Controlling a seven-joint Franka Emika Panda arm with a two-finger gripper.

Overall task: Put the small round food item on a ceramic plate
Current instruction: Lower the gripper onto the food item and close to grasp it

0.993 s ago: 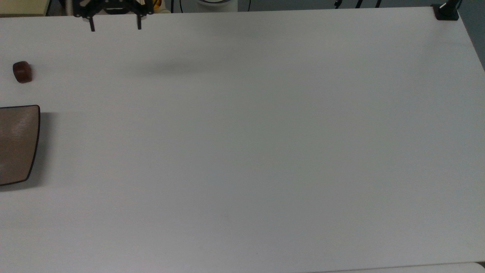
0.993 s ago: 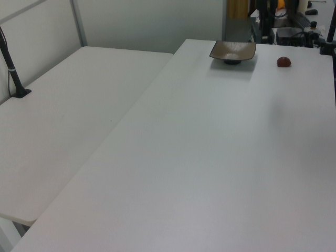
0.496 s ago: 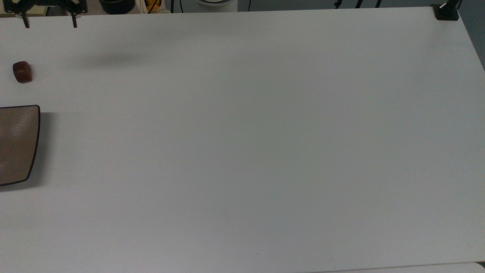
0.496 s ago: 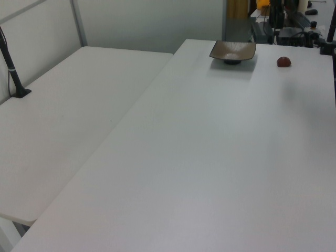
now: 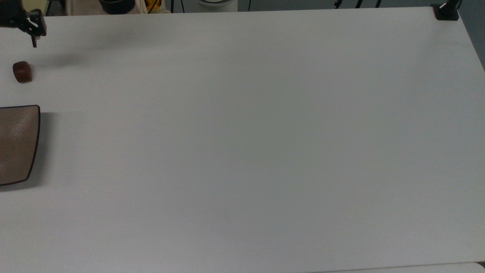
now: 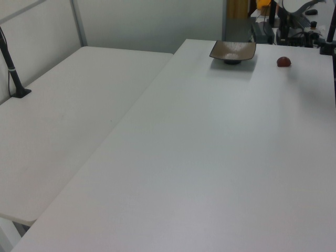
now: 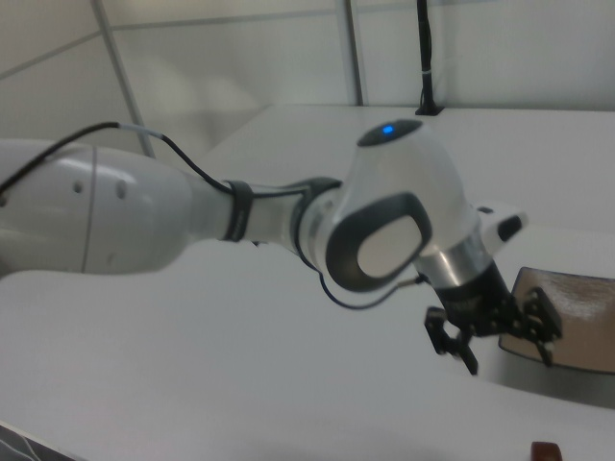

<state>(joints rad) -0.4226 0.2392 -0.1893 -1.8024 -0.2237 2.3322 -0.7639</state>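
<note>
The small round food item (image 5: 22, 71), a dark reddish-brown lump, lies on the white table near the top view's left edge. It also appears as the food item (image 6: 283, 62) and, at the right view's bottom edge, the food item (image 7: 545, 451). The brown squarish ceramic plate (image 5: 17, 144) sits just below it in the top view, cut by the left edge, and shows as the plate (image 6: 233, 51) and the plate (image 7: 577, 322). My gripper (image 7: 506, 353) hangs open and empty above the table beside the plate. One of its fingers (image 5: 34, 41) is a little above the food item in the top view.
A broad white table (image 5: 242, 144) stretches to the top view's right. A black clamp (image 5: 446, 11) sits at its far right corner. A second white table (image 6: 63, 121) with a black post (image 6: 13, 68) adjoins in the left view. My white arm (image 7: 240, 221) spans the right view.
My open gripper has travelled along the table's far edge toward the top view's left and come down closer to the food item. Food item and plate have not moved.
</note>
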